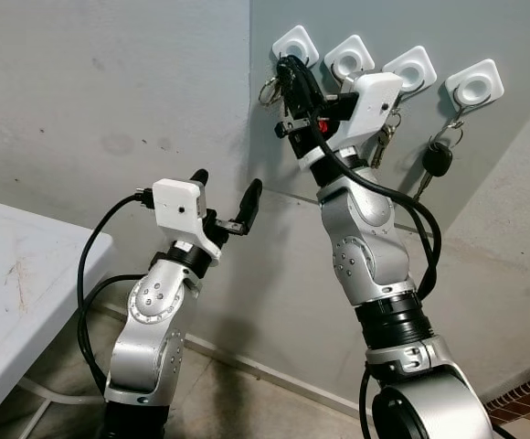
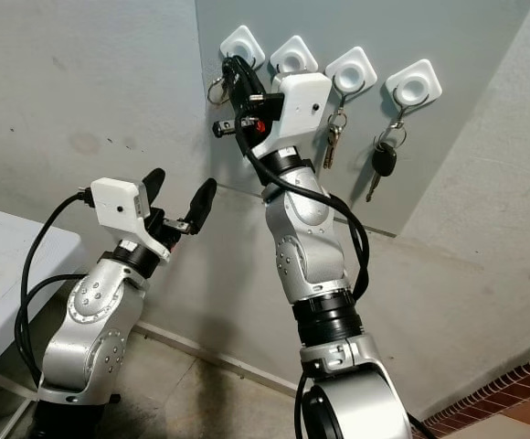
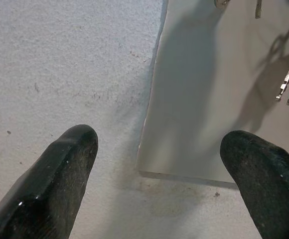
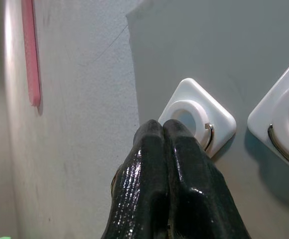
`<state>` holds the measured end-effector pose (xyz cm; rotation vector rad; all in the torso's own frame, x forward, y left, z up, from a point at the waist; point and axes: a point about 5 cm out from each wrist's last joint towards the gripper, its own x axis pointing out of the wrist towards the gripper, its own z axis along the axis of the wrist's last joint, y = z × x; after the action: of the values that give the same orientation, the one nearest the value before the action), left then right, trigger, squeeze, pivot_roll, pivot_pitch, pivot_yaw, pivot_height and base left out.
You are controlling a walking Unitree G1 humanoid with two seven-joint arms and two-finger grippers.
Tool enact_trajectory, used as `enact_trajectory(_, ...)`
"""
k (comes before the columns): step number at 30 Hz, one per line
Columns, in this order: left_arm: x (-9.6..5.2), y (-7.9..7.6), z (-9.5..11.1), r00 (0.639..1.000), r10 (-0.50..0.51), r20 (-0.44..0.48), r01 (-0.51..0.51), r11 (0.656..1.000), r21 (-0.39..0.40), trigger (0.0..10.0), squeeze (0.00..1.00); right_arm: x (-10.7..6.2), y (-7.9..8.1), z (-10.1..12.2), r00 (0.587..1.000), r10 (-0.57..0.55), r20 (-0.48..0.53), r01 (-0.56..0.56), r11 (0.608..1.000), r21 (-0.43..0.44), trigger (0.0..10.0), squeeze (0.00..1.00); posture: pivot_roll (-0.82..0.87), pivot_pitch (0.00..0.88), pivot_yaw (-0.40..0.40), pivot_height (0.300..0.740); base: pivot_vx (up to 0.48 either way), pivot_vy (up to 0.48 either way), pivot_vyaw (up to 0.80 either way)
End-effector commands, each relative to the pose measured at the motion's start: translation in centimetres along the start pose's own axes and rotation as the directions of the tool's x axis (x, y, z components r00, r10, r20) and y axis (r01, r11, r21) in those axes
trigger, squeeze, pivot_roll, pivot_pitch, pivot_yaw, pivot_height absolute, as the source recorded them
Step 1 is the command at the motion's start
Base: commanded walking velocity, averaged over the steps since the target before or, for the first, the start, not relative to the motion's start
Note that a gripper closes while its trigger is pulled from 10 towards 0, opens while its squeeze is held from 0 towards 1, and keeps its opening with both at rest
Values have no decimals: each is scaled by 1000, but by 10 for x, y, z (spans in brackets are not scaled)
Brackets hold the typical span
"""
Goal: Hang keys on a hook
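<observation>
Grey wall panel (image 1: 512, 37): flat sheet fixed to the rough plaster wall, carrying a row of four white square hook mounts with round centres and thin wire hooks.

First hook mount, leftmost of the row (image 4: 197, 117): its wire hook is bare where it shows, just beyond the black fingertips.

Right gripper (image 4: 162, 130): raised on its silver arm to the first mount, its two long black fingers pressed together. A silver key ring (image 1: 268, 91) hangs at their left side, just below that mount; whether it is pinched between the fingers or already on the hook cannot be told.

Second hook mount (image 1: 349, 58): partly behind the white wrist camera housing.

Third hook mount (image 2: 351, 69): a bunch of plain metal keys (image 2: 332, 142) hangs from it.

Fourth hook mount (image 1: 474, 83): a black-headed car key (image 1: 437, 160) hangs from it on a ring.

Left gripper (image 1: 225, 195): held lower and well apart from the hooks, fingers spread wide, nothing between them, pointed at the panel's lower left corner.

White table (image 1: 9, 283): edge at the left, beside the left arm.
</observation>
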<state>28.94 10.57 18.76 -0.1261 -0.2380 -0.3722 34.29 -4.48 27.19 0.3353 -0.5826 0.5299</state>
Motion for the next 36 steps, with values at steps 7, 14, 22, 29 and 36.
enact_trajectory(7,1,-2,4,1000,-6,7,6,1000,9,10000,0,-5,-6,10,997,-21,79,21,1000,0,10000,0,21,26,-42,740,0,0,0)
enact_trajectory(14,1,-3,4,1000,-9,6,9,1000,11,10000,0,-12,-4,10,996,26,90,-30,999,40,10000,0,20,23,-40,740,0,0,0)
enact_trajectory(22,2,-2,4,1000,-9,6,8,1000,12,10000,0,-18,6,-1,992,121,34,-121,992,18,10000,0,21,21,-41,740,0,0,0)
enact_trajectory(29,1,-2,4,1000,-7,7,7,1000,15,10000,0,-23,9,-13,987,158,-39,-157,987,26,10000,0,25,15,-42,740,0,0,0)
enact_trajectory(36,0,-3,4,1000,-7,5,7,1000,16,10000,0,-24,10,-17,986,152,-63,-149,988,50,10000,0,27,12,-41,740,0,0,0)
